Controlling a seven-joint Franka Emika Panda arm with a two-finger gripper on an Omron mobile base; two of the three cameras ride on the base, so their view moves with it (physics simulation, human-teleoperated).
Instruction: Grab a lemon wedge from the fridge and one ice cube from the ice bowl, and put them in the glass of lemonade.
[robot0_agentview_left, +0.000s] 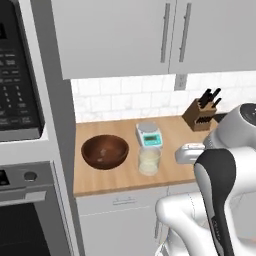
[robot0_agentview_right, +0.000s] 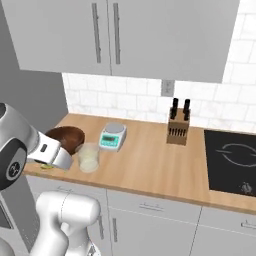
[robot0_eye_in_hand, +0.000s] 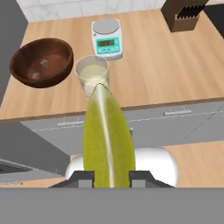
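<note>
A: Nearest the hand camera is the lemon wedge (robot0_eye_in_hand: 108, 140), a smooth yellow-green sliver with a pale ridge down its middle, tapering to a point.

B: And the gripper (robot0_eye_in_hand: 109, 178)?

A: Its two dark fingers are clamped on the wedge's base, one at each side. In the right base view a bit of yellow-green (robot0_agentview_right: 47, 167) peeks out under the white hand, which hangs just off the counter's front edge.

B: Where does the wedge point?

A: In the hand view its tip overlaps the glass of lemonade (robot0_eye_in_hand: 92, 77), a short clear tumbler of pale yellow liquid on the wooden countertop (robot0_eye_in_hand: 166, 70). Whether the wedge is above the glass or short of it, I cannot tell.

B: What sits by the glass?

A: Just beside it is the ice bowl (robot0_eye_in_hand: 42, 61), round, shallow, dark brown wood, with a small pale ice cube (robot0_eye_in_hand: 44, 63) inside. Behind the glass stands a small white kitchen scale (robot0_eye_in_hand: 106, 38) with a teal display panel. Well apart, by the tiled wall, stands a wooden knife block (robot0_agentview_right: 178, 129) with dark handles.

B: The arm's pose?

A: From the left base view, the white arm (robot0_agentview_left: 220, 175) bends up at the lower right, its forearm reaching toward the glass (robot0_agentview_left: 149, 160). Nothing stands between wedge and tumbler.
</note>
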